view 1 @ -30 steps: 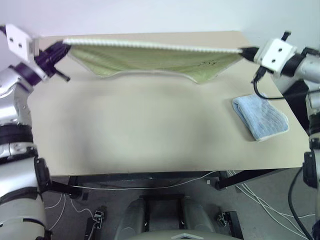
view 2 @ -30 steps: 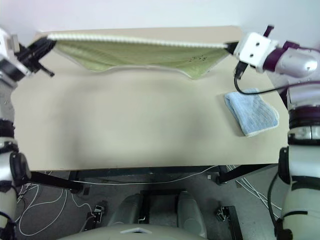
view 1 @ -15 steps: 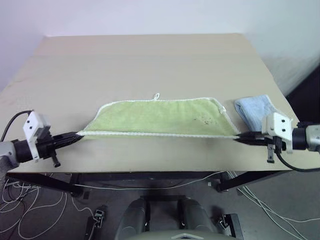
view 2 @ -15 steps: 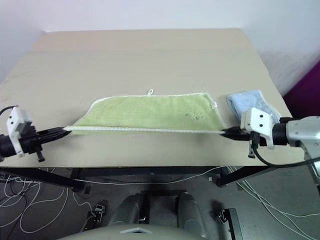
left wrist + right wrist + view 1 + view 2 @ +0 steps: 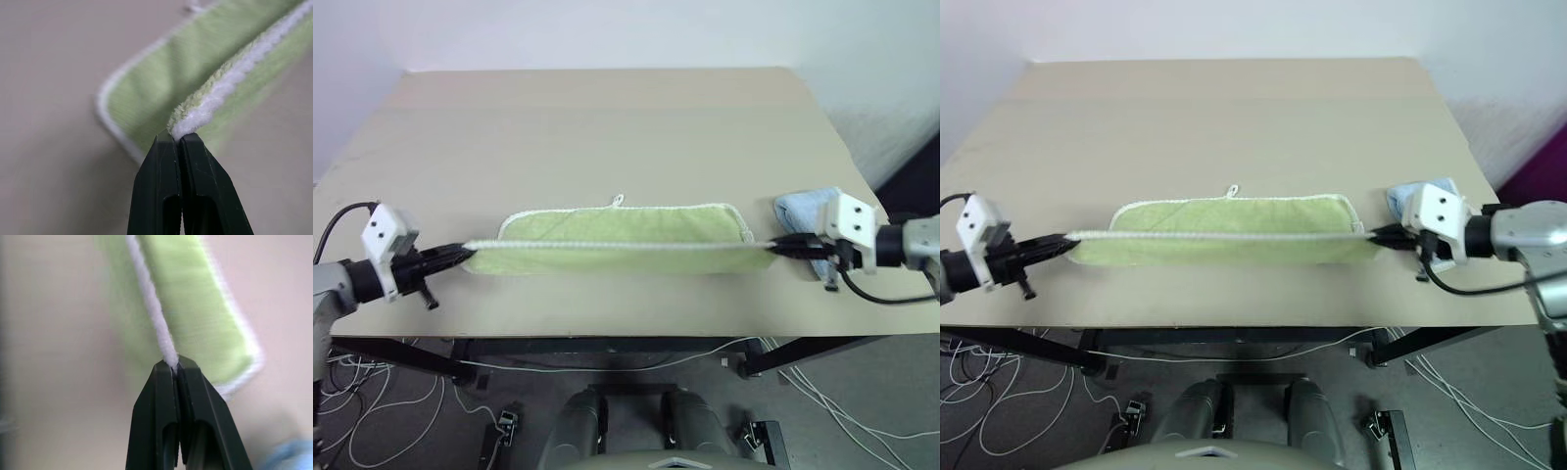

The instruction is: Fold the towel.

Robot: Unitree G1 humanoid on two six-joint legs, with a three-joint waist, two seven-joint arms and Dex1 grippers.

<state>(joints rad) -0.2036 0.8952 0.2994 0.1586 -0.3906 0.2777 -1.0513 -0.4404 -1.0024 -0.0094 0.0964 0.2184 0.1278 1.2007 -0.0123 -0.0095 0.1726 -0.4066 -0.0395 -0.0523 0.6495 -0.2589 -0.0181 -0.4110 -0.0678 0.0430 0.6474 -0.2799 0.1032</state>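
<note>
The left tool (image 5: 460,257) has its two black fingers pressed together on the near left corner of the towel (image 5: 626,235), and the left wrist view shows the white corded edging nipped right at the fingertips (image 5: 177,139) with no gap between them. The right tool (image 5: 775,247) does the same at the near right corner, its fingertips (image 5: 173,368) clamped on the cord where it runs away from them. Each tool holds nothing but that edging. The two grips stand well apart, so the near long edge is drawn out as a taut white line between them, which keeps the cloth flat and square and stops it from bunching. That edge appears to hang just above the counter (image 5: 607,117), though I cannot tell whether it touches the layer under it. The rest of the light-green towel lies on the counter in its near half, with the far long edge and its small white loop (image 5: 618,200) resting flat beyond the held edge. The raised edge sits over the lying part, so the cloth looks doubled lengthwise, and I judge the tools are placing the near edge to line it up with the far one for a fold. A smaller pale-blue cloth (image 5: 800,209) lies near the towel's right end, just beyond the right tool, apart from the fold.
</note>
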